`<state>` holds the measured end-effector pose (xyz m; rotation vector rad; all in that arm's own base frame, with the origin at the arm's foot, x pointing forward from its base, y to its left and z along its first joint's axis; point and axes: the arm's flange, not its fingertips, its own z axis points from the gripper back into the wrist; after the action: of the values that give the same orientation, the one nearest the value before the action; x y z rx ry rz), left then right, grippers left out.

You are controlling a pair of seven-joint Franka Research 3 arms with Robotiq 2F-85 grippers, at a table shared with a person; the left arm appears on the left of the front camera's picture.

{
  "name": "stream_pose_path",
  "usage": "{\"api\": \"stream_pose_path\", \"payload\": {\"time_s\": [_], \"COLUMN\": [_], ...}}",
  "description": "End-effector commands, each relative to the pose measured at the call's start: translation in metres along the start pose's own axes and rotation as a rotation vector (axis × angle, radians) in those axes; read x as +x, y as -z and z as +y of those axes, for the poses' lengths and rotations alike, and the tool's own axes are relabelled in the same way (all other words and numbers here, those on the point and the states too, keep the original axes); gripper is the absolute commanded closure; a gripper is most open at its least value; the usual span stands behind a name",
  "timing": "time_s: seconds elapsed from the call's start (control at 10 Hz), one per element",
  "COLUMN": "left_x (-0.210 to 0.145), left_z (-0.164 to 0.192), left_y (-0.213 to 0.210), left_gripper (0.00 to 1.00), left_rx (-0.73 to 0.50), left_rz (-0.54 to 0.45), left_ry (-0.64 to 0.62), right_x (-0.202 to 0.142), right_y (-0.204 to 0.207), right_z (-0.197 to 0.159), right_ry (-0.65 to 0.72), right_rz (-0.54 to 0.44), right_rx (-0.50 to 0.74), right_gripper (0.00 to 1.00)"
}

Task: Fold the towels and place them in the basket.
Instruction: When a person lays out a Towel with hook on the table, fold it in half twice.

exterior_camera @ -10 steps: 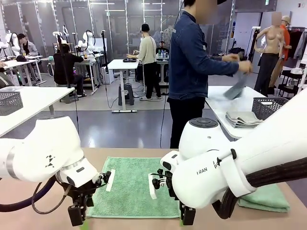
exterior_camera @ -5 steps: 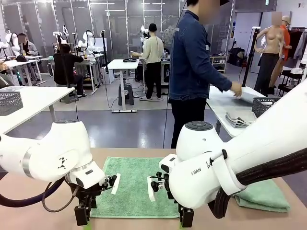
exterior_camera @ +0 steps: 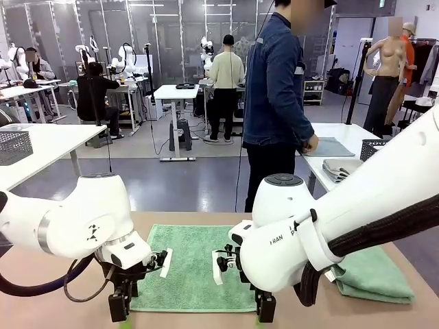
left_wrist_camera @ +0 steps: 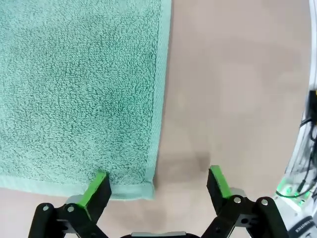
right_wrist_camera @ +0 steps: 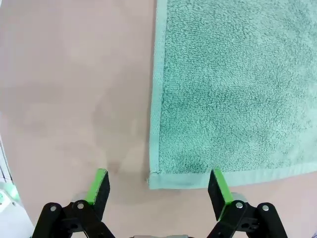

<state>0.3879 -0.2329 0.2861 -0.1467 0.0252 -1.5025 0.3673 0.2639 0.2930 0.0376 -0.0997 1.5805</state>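
A mint-green towel (exterior_camera: 195,264) lies spread flat on the tan table. My left gripper (exterior_camera: 119,308) hangs open over its near left corner. In the left wrist view the towel (left_wrist_camera: 79,84) has its corner between the open fingers of the left gripper (left_wrist_camera: 157,184). My right gripper (exterior_camera: 265,308) is open at the near right corner. The right wrist view has that corner of the towel (right_wrist_camera: 237,84) inside the right gripper's (right_wrist_camera: 158,184) span. A second towel (exterior_camera: 376,274) lies folded at the right. A dark mesh basket (exterior_camera: 372,149) stands on the white table behind, partly hidden by my right arm.
A person (exterior_camera: 278,103) in a denim jacket stands at the far side, turned to the white table with grey folded cloths (exterior_camera: 339,168). Another mesh basket (exterior_camera: 15,145) sits on a table at the left. Bare tabletop (exterior_camera: 55,274) lies left of the spread towel.
My left arm has lowered its gripper over the towel's near left corner. The right arm shifted slightly. The person laid a grey cloth down on the far table.
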Motion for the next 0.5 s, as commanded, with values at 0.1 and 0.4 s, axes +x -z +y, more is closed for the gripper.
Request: {"api": "stream_pose_path", "payload": {"time_s": [0.1, 0.4], "left_x": [0.003, 0.003], "left_z": [0.007, -0.004], "left_y": [0.009, -0.002], "left_gripper": [0.09, 0.99], "left_rx": [0.000, 0.032], "left_rz": [0.007, 0.005], "left_ry": [-0.010, 0.001], "right_x": [0.005, 0.004], "right_y": [0.006, 0.007], "right_z": [-0.005, -0.006], "right_ry": [0.035, 0.038], "right_rz": [-0.004, 0.007], "right_rx": [0.017, 0.019], "right_gripper": [0.11, 0.87]}}
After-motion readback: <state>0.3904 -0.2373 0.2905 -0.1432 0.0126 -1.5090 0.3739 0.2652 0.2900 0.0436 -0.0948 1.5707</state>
